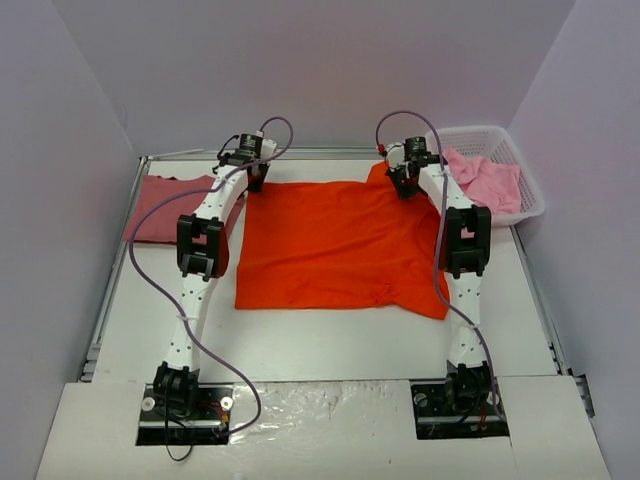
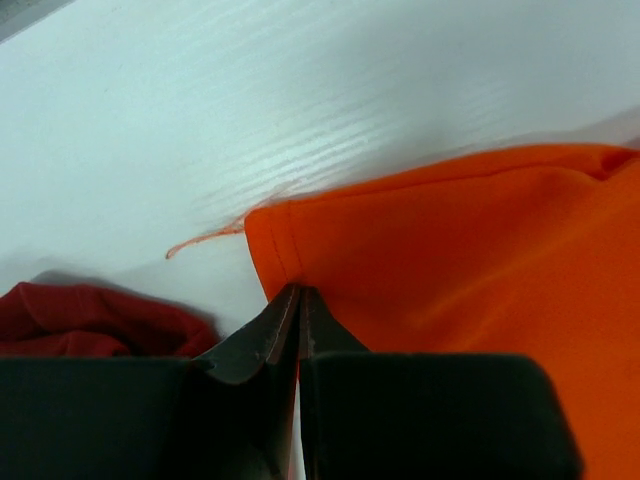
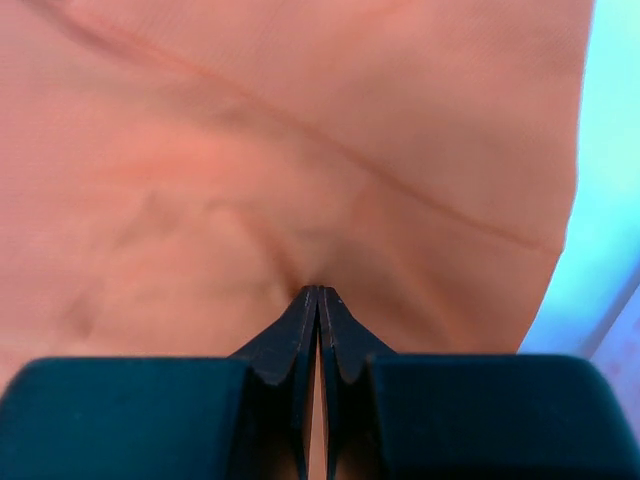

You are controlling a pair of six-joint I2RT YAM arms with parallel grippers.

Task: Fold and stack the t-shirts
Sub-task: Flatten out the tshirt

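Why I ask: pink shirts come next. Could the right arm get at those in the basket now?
Probably, once it lets go: the right gripper is shut on the orange shirt, but the open-topped basket sits just beside it, pink shirts heaped on top.

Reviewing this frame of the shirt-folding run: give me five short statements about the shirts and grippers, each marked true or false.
1. The orange-red shirt lies spread on the table between the two arms. True.
2. The left gripper is open over bare table. False: it is shut on the orange-red shirt's hem near a corner.
3. The pink shirts sit in the white basket at the far right. True.
4. The dusty-red shirt lies on top of the orange-red one. False: it lies apart from it, at the far left of the table.
5. The right gripper is shut on cloth. True.
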